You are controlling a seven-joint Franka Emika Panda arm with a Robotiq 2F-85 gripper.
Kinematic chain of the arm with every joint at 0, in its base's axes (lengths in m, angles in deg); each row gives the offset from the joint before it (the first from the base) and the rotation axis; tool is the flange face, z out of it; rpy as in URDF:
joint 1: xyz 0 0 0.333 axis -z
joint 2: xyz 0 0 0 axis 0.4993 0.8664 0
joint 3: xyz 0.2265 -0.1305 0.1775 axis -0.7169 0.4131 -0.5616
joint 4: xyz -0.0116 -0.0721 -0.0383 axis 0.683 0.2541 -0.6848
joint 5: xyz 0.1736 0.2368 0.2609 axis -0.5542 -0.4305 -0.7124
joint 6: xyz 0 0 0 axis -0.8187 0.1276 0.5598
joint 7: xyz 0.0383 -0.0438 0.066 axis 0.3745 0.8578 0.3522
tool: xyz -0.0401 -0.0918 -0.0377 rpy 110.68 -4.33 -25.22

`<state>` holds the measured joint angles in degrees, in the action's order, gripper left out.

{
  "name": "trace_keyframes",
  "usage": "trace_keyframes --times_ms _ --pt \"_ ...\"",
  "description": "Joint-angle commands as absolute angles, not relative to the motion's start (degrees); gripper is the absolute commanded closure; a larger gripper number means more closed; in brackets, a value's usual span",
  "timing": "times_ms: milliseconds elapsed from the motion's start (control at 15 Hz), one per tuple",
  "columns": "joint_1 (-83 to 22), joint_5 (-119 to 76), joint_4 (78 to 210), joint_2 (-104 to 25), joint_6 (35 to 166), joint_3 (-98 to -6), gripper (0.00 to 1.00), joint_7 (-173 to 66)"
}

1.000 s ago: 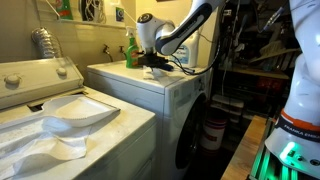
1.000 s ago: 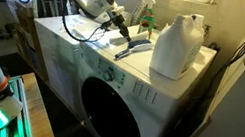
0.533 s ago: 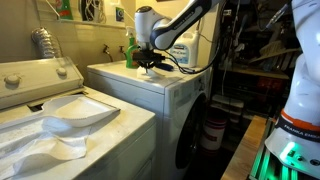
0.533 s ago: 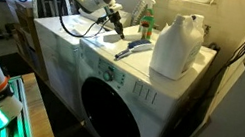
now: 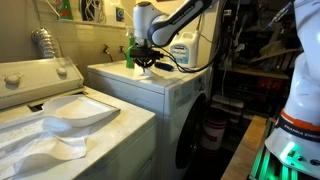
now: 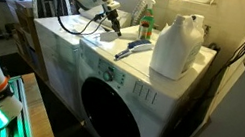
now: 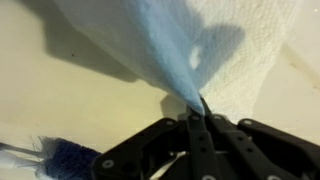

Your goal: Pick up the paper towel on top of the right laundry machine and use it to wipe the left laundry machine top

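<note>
My gripper (image 7: 197, 112) is shut on a corner of the paper towel (image 7: 165, 45), a pale sheet that looks bluish in shade and hangs from the jaw tips. In both exterior views the gripper (image 5: 146, 62) (image 6: 113, 21) hovers just above the flat top of the right laundry machine (image 5: 150, 88), the white front-loader with the round dark door (image 6: 110, 112), near its left edge. The left laundry machine top (image 5: 20, 100) is off-white with a raised knob panel and lies apart from the gripper.
A blue brush (image 6: 134, 48) (image 7: 62, 155) lies on the front-loader's top beside a large white jug (image 6: 177, 46). A green bottle (image 5: 130, 52) stands behind the gripper. White crumpled material (image 5: 70, 122) lies on the top-loader. Shelving and clutter fill the side beyond the front-loader.
The gripper has stayed just above the front-loader's top and shifted toward the top-loader, carrying the paper towel with it.
</note>
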<state>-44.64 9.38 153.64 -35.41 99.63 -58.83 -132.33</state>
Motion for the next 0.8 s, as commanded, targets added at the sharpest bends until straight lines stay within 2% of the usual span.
trace_keyframes --times_ms 0,400,733 --pt "-46.39 9.74 157.08 -40.42 101.19 -58.21 1.00 -134.62" --pt "-45.67 7.80 157.19 -44.04 98.60 -59.33 1.00 -134.63" --pt "-41.45 -7.46 159.63 -44.86 100.34 -61.03 1.00 -116.79"
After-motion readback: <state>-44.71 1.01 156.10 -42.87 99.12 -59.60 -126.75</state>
